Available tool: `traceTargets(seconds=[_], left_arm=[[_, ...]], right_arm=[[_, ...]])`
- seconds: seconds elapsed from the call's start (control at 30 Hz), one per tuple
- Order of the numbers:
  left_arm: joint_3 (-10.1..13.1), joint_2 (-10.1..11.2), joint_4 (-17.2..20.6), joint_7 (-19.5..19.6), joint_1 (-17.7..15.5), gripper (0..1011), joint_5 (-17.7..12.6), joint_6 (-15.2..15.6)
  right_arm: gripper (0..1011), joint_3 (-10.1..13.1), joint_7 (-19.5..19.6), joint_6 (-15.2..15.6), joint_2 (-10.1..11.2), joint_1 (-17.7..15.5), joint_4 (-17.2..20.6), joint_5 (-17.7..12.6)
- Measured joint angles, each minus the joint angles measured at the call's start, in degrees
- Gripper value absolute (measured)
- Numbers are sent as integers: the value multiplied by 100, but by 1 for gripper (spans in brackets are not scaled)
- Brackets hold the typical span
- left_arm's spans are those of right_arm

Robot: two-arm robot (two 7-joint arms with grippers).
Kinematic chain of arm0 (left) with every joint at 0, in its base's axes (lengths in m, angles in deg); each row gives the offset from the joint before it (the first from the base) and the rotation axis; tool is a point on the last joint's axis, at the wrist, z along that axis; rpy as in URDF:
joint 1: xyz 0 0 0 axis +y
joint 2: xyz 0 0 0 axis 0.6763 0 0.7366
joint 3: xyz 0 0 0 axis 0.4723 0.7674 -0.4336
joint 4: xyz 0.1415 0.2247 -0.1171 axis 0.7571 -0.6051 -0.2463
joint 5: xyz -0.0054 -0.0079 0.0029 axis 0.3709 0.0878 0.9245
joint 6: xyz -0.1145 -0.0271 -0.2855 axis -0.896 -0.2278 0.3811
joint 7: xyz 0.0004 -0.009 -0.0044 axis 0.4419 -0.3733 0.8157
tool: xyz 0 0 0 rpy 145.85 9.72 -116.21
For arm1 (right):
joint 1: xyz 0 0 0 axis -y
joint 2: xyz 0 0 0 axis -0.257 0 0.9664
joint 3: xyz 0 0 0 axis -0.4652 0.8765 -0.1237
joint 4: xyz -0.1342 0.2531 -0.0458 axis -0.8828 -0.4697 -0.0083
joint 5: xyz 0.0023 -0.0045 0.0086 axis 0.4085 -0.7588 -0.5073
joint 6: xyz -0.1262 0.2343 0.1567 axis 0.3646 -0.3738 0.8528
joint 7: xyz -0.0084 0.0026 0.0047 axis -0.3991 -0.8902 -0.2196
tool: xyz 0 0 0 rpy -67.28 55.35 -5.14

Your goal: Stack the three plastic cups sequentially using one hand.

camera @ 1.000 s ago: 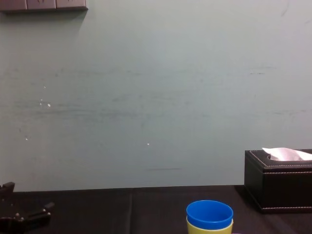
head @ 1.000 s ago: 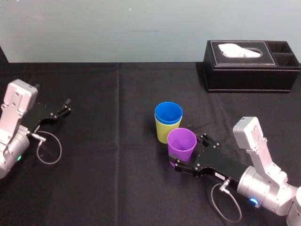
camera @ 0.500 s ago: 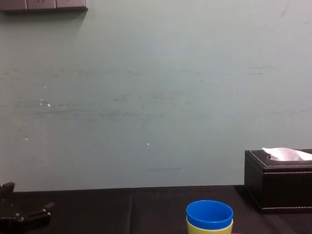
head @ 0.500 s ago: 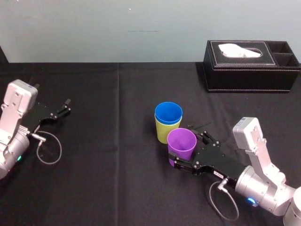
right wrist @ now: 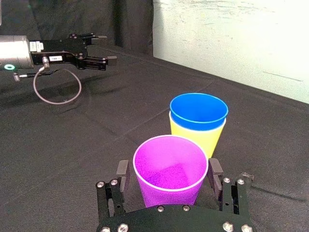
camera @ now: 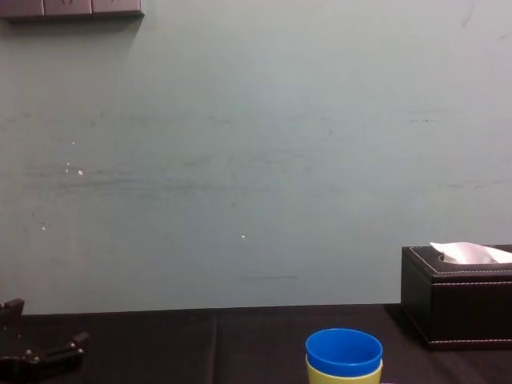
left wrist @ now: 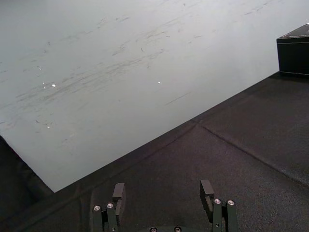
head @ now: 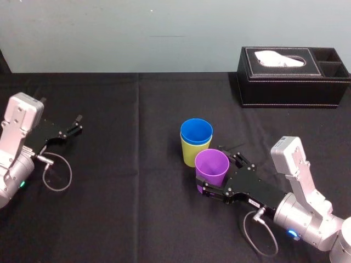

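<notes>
One cup left: right tool (right wrist: 169,166) straddles the purple cup (head: 211,164), unclenched, 5 o'clock from the blue cup (head: 196,131). Squeeze evenly, lift clear, drop in; left tool (left wrist: 162,187) parked, released.

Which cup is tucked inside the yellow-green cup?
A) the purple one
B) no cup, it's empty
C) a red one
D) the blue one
D: the blue cup sits nested in the yellow-green cup. The purple cup stands on its own nearer the robot, inside the open right gripper. The left gripper rests far off to the left.
</notes>
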Motion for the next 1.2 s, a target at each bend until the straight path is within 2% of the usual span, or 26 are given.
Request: traceTargets(seconds=[0.23,0.3,0.37,0.97,1.2], left_arm=[[0,0,0,0,0,1011,0,0],[0,0,0,0,0,1011,0,0],[0,0,0,0,0,1011,0,0],[0,0,0,0,0,1011,0,0],[0,0,0,0,0,1011,0,0]], right_arm=[[905,1,-2,0,3,-3,4,-1],[820,1,-2,1,4,-5,5,-2],[792,1,-2,1,5,-6,6,-3],[731,17,1,-19,19,-25,48,49],[731,138,34,169,101,-51,357,51]])
